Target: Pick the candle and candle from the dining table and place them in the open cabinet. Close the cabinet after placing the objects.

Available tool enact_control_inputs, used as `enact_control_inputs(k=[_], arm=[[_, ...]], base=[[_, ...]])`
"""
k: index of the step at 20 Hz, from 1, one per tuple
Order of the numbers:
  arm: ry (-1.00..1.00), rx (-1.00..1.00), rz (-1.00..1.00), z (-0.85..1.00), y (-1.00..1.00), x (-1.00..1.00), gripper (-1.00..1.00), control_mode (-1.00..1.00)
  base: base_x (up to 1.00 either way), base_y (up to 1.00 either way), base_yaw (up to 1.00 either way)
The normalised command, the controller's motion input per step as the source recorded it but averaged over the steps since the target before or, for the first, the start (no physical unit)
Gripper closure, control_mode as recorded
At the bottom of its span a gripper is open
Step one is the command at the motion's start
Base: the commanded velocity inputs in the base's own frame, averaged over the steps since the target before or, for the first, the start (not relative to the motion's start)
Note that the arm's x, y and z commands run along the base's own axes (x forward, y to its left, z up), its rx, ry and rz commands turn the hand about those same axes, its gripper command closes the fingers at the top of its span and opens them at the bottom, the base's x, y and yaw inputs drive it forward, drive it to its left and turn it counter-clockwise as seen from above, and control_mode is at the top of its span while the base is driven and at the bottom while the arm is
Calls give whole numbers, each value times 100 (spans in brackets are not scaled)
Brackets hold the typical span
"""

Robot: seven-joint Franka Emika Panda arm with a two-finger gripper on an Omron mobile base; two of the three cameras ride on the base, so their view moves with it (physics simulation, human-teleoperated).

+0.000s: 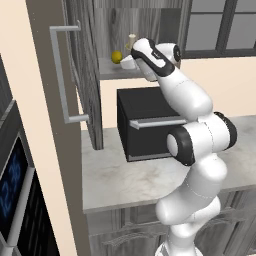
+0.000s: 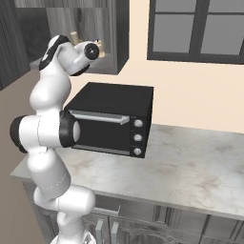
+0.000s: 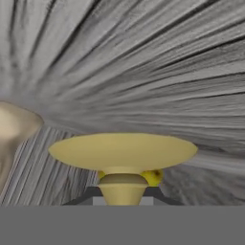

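My gripper (image 3: pixel 123 200) is shut on the slim stem of the gold holder (image 3: pixel 122 151) of the thin candle, whose wide gold foot looms close in the hand view. My hand reaches into the open dark grey cabinet (image 1: pixel 84 75), just above its shelf (image 1: pixel 112 70). From the right base view the gold holder (image 2: pixel 100 48) pokes out past the hand. The other candle (image 1: pixel 131 40), cream and squat, stands on the shelf beside the hand; its tan side (image 3: pixel 12 129) shows at the hand view's left. The dining table is out of view.
A small yellow ball (image 1: pixel 116 56) lies on the shelf left of the hand. The cabinet door swings out left with its silver bar handle (image 1: pixel 61 75). A black boxy appliance (image 1: pixel 145 125) sits on the marble counter (image 1: pixel 125 182) below. A window (image 2: pixel 200 28) lies to the right.
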Motion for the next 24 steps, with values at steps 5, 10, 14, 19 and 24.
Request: enact_control_inputs(k=[5, 10, 14, 19, 24], arm=[[1, 3, 0, -8, 0, 19, 100, -100], [0, 0, 0, -14, 0, 13, 100, -100], [0, 0, 0, -10, 0, 16, 100, -100], [1, 0, 0, -6, 0, 21, 100, -100], [1, 0, 0, -12, 0, 16, 100, -100]], base=[[0, 0, 0], [0, 0, 0], [0, 0, 0], [0, 0, 0], [0, 0, 0]])
